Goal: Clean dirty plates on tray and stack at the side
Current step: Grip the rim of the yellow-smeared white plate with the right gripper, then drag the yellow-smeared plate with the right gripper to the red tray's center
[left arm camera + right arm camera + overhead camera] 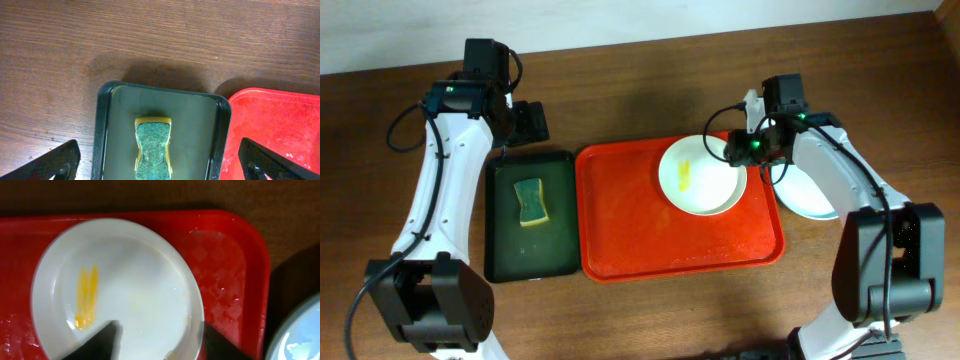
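A cream-white plate (700, 175) with a yellow smear (684, 176) lies at the back right of the red tray (640, 230). My right gripper (745, 150) is open over the plate's right rim. In the right wrist view one finger is over the plate (125, 290) and the other over the tray (225, 255), with the gripper (157, 342) straddling the rim. A pale mint-blue plate (810, 200) lies on the table right of the tray, partly hidden by my right arm; its edge shows in the right wrist view (300, 335). My left gripper (525, 125) is open and empty.
A dark green tray (510, 250) left of the red tray holds a green-and-yellow sponge (530, 202). In the left wrist view my left gripper (159, 167) is above the sponge (153, 145) and green tray (107, 130); the red tray's corner (280, 120) is at right.
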### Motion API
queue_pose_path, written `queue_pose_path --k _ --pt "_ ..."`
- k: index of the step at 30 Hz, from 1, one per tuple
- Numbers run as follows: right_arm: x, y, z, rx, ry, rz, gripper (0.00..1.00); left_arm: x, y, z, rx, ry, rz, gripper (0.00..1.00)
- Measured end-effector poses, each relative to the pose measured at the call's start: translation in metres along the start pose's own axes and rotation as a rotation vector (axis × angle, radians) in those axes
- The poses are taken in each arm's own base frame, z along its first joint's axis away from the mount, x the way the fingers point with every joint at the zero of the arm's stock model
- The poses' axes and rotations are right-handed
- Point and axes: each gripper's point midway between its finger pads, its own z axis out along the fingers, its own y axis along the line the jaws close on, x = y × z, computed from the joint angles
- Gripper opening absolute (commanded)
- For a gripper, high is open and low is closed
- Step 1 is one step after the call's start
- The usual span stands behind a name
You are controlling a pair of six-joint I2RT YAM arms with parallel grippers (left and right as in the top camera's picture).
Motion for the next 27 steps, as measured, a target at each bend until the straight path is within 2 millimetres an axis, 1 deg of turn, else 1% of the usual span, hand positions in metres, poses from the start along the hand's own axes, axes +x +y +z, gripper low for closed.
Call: queue_pose_path --k 3,5,6,7,8,9,11,16,18,20,23,26,27 --pt "-0.001 0.001 -0.003 0.0 -0.007 0.013 0.99 0.0 0.0 0.0 0.0 0.0 0.0 0.99" --pt "0.002 0.001 -0.003 -0.003 0.005 0.017 0.99 0.0 0.0 0.0 0.0 0.0 0.0 0.99" --pt "0.004 0.001 -0.003 -0.004 0.013 0.019 0.89 0.0 0.0 0.0 0.0 0.0 0.0 0.99" --pt "0.005 0.001 -0.003 -0.005 0.02 0.021 0.61 0.0 0.0 0.0 0.0 0.0 0.0 0.99" --pt "0.006 0.002 -0.003 -0.007 0.024 0.021 0.29 0.0 0.0 0.0 0.0 0.0 0.0 0.99" --pt "0.007 0.001 -0.003 -0.005 0.027 0.024 0.21 0.0 0.0 0.0 0.0 0.0 0.0 0.99" --pt "0.01 -0.002 -0.003 0.012 0.038 0.031 0.24 0.0 0.0 0.0 0.0 0.0 0.0 0.99" --pt "0.01 -0.016 -0.004 0.098 0.032 0.088 0.25 0.0 0.0 0.0 0.0 0.0 0.0 0.99" --pt "0.01 -0.019 -0.004 0.114 0.03 0.097 0.34 0.0 0.0 0.0 0.0 0.0 0.0 0.99" --pt "0.01 -0.022 -0.003 0.132 0.029 0.102 0.34 0.0 0.0 0.0 0.0 0.0 0.0 0.99" --pt "0.015 -0.026 0.005 0.145 0.055 0.106 0.33 0.0 0.0 0.0 0.0 0.0 0.0 0.99" --pt "0.026 -0.032 0.022 0.155 0.113 0.115 0.32 0.0 0.0 0.0 0.0 0.0 0.0 0.99" --pt "0.029 -0.032 0.024 0.157 0.125 0.117 0.32 0.0 0.0 0.0 0.0 0.0 0.0 0.99"
